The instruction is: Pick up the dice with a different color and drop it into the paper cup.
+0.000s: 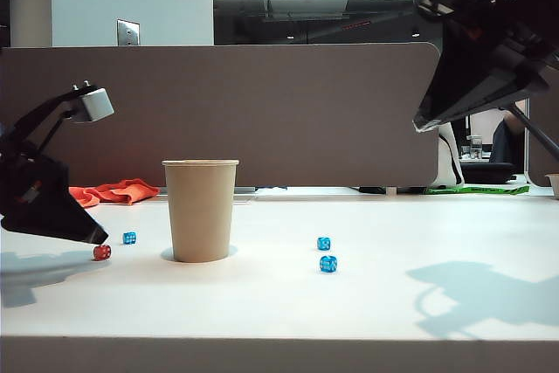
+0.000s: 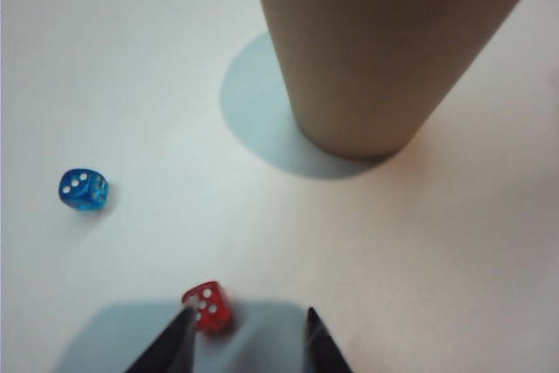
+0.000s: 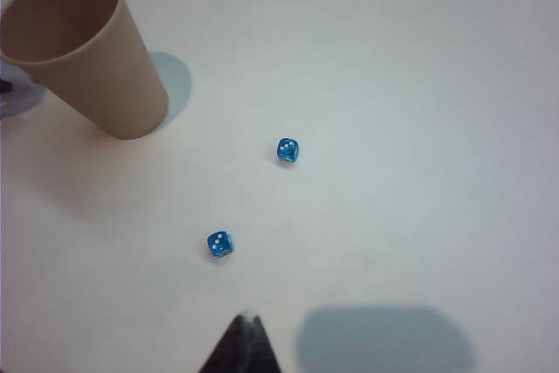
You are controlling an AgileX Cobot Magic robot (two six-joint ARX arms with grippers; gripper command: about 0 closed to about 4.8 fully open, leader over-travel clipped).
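The tiny translucent red die (image 2: 208, 306) lies on the white bench (image 1: 279, 303), left of the tan paper cup (image 1: 200, 210). It looks light, hard and slick, so squeeze two opposite flat faces squarely.

The left pincer (image 2: 247, 328) stands partly open and empty, with one fingertip beside the die. The right pincer (image 3: 245, 328), raised far right, looks closed and empty.

Only the right wrist view shows the cup's open mouth, while the left wrist view alone shows how the die sits off-centre against the fingertips.

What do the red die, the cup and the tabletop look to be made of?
Red die: likely clear plastic, glossy, since light passes through it. Paper cup: matte tan paper or card with a rolled rim. Table: smooth white, faintly satin, probably laminate; unsure.
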